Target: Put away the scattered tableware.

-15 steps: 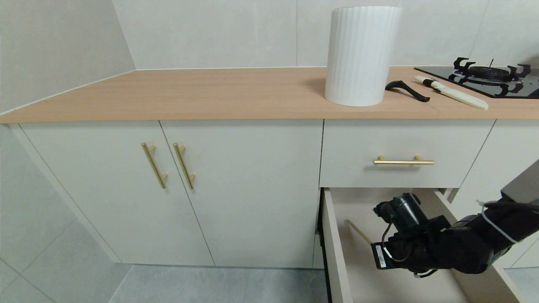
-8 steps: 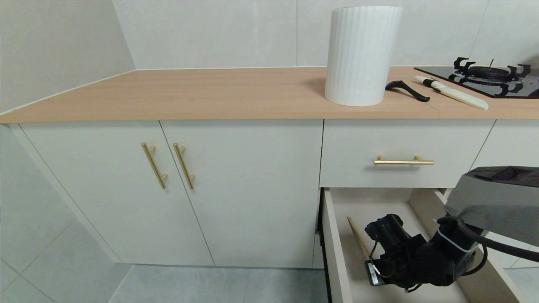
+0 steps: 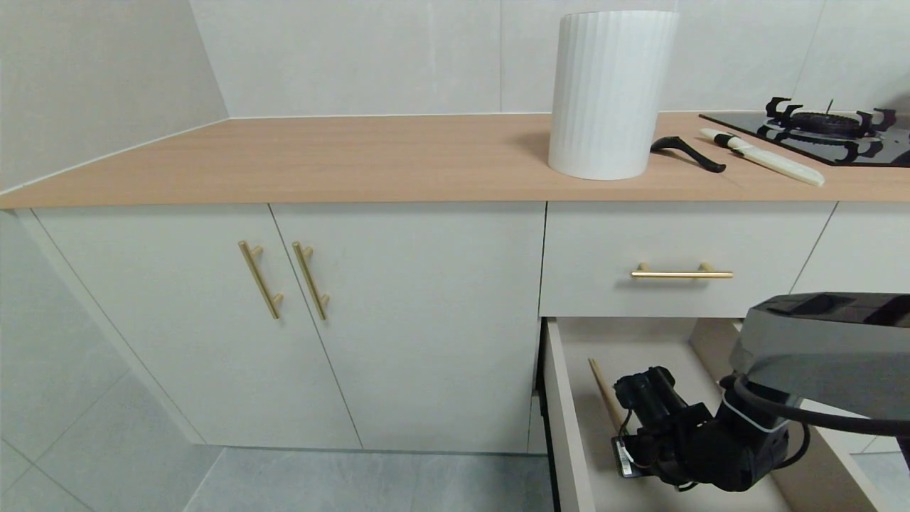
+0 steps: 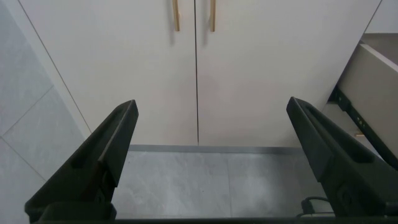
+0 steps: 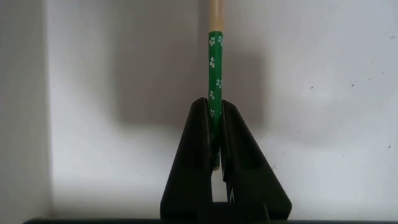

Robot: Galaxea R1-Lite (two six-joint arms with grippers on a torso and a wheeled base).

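Note:
My right gripper (image 5: 215, 158) is shut on a wooden chopstick (image 5: 215, 56) with a green flower-patterned end. It holds the chopstick low over the pale floor of the open lower drawer (image 3: 566, 419). In the head view the chopstick (image 3: 603, 398) slants along the drawer's left side, ahead of the black right wrist. My left gripper (image 4: 211, 109) stands open with nothing between its fingers, low in front of the cabinet doors (image 4: 196, 56). On the countertop lie a white knife (image 3: 764, 156) and a black curved-handled utensil (image 3: 688, 152).
A tall white ribbed container (image 3: 608, 92) stands on the wooden countertop (image 3: 341, 156). A black gas hob (image 3: 825, 128) sits at the far right. The upper drawer (image 3: 681, 274) is closed, directly above the open one. Grey floor tiles (image 4: 205, 180) lie below the cabinets.
My right arm has sunk lower into the open drawer and shifted a little left, carrying the chopstick down toward the drawer floor.

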